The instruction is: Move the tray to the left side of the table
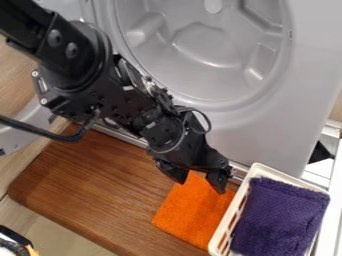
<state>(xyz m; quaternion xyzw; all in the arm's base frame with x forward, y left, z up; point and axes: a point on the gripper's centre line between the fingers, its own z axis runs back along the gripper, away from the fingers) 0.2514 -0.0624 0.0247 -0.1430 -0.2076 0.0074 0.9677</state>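
My black gripper [199, 185] hangs from the upper left over the wooden table's back edge, its two fingers spread apart and open. Beneath them, an orange cloth [195, 212] lies flat on the brown table [100, 190]. To the right stands the white tray [230, 220], a basket with slotted sides, set at a slant at the table's right end. A folded purple cloth [280, 217] fills most of it. The right finger is near the tray's upper left corner, with a small gap between them.
A large grey appliance front with a round hollow [214, 45] rises behind the table. White rails [324, 170] run beside the tray on the right. A black object [15, 240] shows at the lower left corner.
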